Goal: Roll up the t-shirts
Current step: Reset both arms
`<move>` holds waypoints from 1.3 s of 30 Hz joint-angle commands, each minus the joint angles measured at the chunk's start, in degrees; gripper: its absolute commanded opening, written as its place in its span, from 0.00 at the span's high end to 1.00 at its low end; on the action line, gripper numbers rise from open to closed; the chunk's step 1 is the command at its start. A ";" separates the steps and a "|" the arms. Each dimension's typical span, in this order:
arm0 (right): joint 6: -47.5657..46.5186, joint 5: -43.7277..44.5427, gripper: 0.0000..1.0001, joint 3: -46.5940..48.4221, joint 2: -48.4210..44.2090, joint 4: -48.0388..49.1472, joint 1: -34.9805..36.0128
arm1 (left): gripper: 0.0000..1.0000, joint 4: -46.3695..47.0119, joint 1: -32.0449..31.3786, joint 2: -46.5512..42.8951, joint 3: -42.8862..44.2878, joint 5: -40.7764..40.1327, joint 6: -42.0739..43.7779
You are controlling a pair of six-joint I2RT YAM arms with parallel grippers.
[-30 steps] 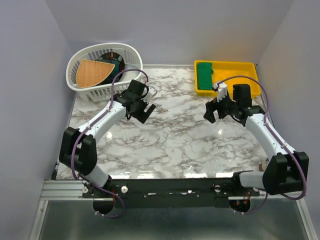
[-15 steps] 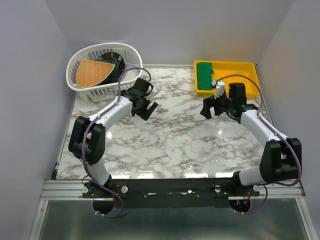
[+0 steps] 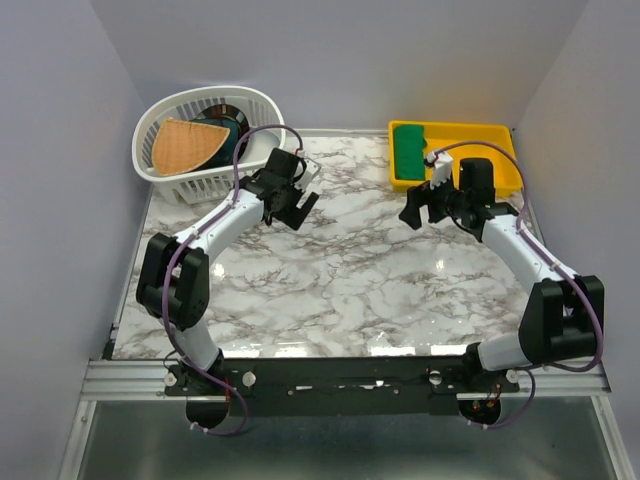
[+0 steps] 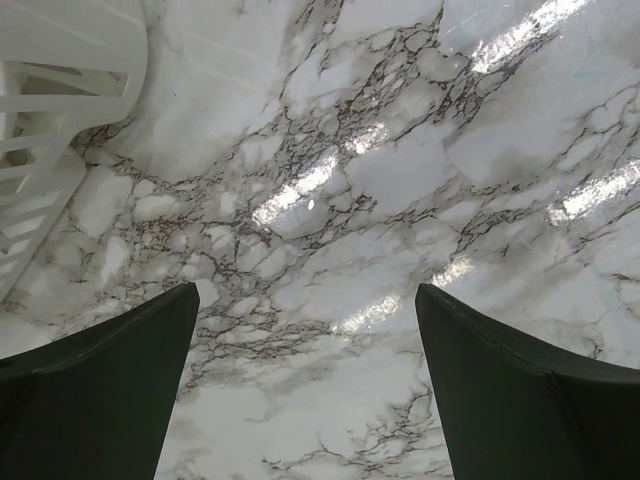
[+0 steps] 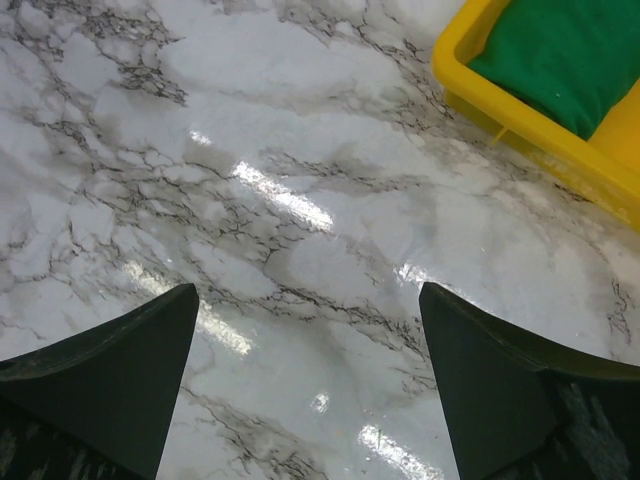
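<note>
The green t-shirt (image 3: 408, 150) lies in the left end of the yellow tray (image 3: 468, 128), far right on the marble table (image 3: 340, 290). Both grippers hang empty, jaws wide apart: the left gripper (image 3: 296, 207) near the white basket (image 3: 165, 178) at far left, the right gripper (image 3: 421, 205) near the tray's near-left corner.

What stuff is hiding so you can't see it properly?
- Top view: the dark thing in the white basket is mostly covered by the orange piece.
- Right wrist view: the green t-shirt and yellow tray run off the picture's edge.
- Left wrist view: only a corner of the basket shows.
</note>
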 commanded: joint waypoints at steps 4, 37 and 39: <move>-1.34 -3.83 0.00 6.84 2.31 -4.07 0.14 | 0.01 2.00 0.47 1.52 3.06 1.13 -2.45; 0.94 6.18 0.00 32.43 6.09 -5.93 0.14 | 0.01 30.88 0.47 -3.13 15.65 1.73 -3.07; 1.28 6.35 0.00 27.87 6.09 -5.84 0.05 | 0.01 33.12 0.47 -4.10 8.64 3.32 -2.36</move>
